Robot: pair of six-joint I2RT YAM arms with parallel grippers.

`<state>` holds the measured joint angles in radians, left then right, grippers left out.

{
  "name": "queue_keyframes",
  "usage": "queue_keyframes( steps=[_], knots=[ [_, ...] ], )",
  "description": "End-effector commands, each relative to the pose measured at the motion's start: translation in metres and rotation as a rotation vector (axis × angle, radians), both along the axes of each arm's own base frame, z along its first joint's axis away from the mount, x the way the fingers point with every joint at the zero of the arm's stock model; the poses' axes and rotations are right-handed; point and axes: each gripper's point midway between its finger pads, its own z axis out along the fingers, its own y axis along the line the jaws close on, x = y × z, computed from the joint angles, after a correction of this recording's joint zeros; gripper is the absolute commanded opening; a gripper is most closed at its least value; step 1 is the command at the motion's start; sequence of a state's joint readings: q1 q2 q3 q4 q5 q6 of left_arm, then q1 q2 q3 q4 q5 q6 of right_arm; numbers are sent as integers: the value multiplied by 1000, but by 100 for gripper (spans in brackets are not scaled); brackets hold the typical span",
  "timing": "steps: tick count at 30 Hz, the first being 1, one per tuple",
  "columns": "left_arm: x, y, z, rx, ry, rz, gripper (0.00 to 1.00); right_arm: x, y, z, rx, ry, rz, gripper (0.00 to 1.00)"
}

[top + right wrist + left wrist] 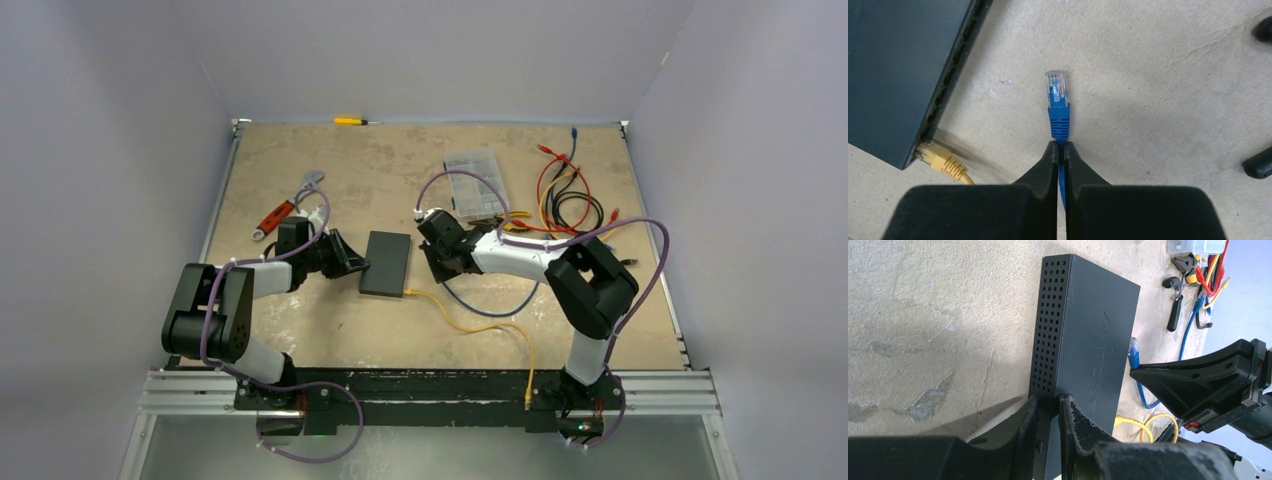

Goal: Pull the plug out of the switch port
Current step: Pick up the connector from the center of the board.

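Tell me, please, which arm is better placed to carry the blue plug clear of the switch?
Right. The right gripper is shut on the blue cable just behind the blue plug, which is already out of the switch; the left gripper clamps the switch's edge.

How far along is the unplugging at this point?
Done: the blue plug is clear of the switch, free of any port. In hand: the right claw pinches its cable just behind it; the left claw clamps the switch's edge. Remaining: a yellow plug sits in an end port, if that one counts.
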<state>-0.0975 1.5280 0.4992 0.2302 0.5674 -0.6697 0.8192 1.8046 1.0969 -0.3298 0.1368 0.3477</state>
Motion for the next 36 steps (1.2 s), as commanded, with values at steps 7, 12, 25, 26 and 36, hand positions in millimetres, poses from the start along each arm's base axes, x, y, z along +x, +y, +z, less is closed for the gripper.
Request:
queue_keyframes(
  steps=[7, 12, 25, 26, 36],
  knots=[
    [-51, 23, -59, 159, 226, 24, 14, 9, 33, 13, 84, 18, 21, 0],
    [-50, 23, -58, 158, 226, 24, 13, 20, 45, 42, 153, -33, 17, 0],
    [-45, 22, -49, 153, 194, 26, 15, 38, 61, 149, 396, -199, 24, 0],
    [-45, 22, -49, 152, 192, 26, 16, 40, 61, 157, 417, -213, 24, 0],
    [-44, 22, -47, 152, 190, 24, 16, 52, 37, 234, 659, -273, 50, 0]
  ],
)
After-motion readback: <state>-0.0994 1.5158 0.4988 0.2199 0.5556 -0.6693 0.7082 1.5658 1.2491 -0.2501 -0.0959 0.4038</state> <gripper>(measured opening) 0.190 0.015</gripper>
